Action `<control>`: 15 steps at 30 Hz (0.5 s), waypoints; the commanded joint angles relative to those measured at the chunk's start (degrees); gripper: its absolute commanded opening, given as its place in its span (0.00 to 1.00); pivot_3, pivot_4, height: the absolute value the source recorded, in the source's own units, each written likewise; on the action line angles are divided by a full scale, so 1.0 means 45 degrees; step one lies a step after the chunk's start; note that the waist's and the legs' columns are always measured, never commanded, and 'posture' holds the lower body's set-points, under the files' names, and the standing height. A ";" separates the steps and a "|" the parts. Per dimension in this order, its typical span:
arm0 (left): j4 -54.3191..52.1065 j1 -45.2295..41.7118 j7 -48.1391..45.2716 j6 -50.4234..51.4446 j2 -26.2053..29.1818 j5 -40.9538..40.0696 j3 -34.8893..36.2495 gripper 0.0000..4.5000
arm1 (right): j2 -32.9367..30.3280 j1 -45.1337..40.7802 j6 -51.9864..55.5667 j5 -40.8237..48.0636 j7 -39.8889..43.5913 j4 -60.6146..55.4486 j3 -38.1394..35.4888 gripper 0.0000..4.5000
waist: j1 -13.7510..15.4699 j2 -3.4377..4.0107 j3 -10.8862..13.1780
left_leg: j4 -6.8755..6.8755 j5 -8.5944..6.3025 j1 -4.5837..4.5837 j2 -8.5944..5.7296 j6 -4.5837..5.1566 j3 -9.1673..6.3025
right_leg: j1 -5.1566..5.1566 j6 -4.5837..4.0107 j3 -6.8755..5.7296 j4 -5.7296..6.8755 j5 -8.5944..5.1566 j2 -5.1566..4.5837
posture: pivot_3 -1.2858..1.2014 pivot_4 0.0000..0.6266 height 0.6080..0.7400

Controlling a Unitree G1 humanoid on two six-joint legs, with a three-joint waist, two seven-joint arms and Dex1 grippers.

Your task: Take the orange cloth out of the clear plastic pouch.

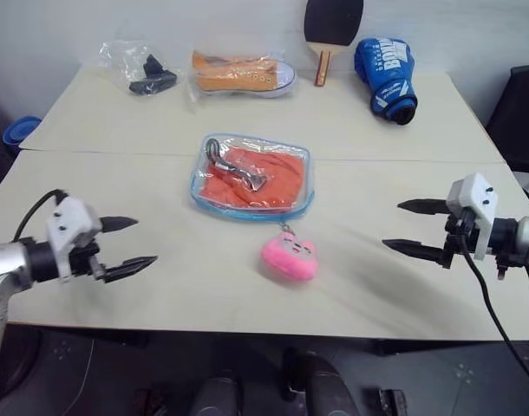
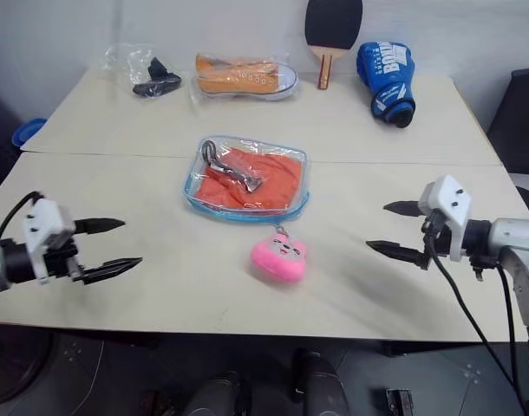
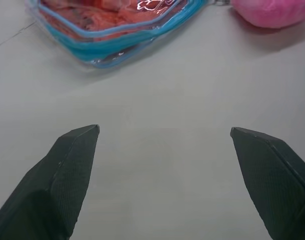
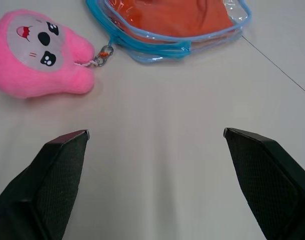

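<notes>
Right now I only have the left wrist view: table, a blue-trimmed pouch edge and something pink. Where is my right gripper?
Observer: The right gripper hovers open over the table, on the far side of the pink plush charm.
Operator: Anything touching the pouch?
Observer: No. The clear plastic pouch lies flat between both grippers; the left gripper is open too, apart from it.
Operator: Cloth still inside?
Observer: Yes, the orange cloth is inside, with a metal clip lying over it.

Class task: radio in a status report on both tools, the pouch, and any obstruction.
Left tool and right tool open, empty, flanking the clear plastic pouch. Orange cloth inside it, pink plush charm attached. Nothing between tools and pouch.
</notes>
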 commanded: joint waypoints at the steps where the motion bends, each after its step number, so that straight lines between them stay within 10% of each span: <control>1: 0.1082 -0.2141 -0.0519 -0.1386 0.0059 0.1132 -0.1607 0.99 | 0.0346 -0.0164 0.0343 0.0513 -0.0567 -0.1615 -0.0095 1.00 | 0.0002 0.0000 0.0000 | -0.0001 0.0004 -0.0001 -0.0003 -0.0005 -0.0001 | 0.0000 -0.0005 0.0000 0.0000 0.0005 0.0001 | 0.52 0.24 1.00; 15: 1.5223 -1.3775 0.1157 -0.9249 -0.4719 0.7824 -0.7414 0.99 | 0.2941 -0.0570 0.1735 0.0355 -0.4568 -0.5214 0.1274 1.00 | -0.0096 -0.0021 -0.0006 | 0.0039 0.0019 -0.0053 -0.0065 0.0016 0.0133 | -0.0010 0.0040 -0.0033 0.0015 0.0035 0.0017 | 0.52 0.24 1.00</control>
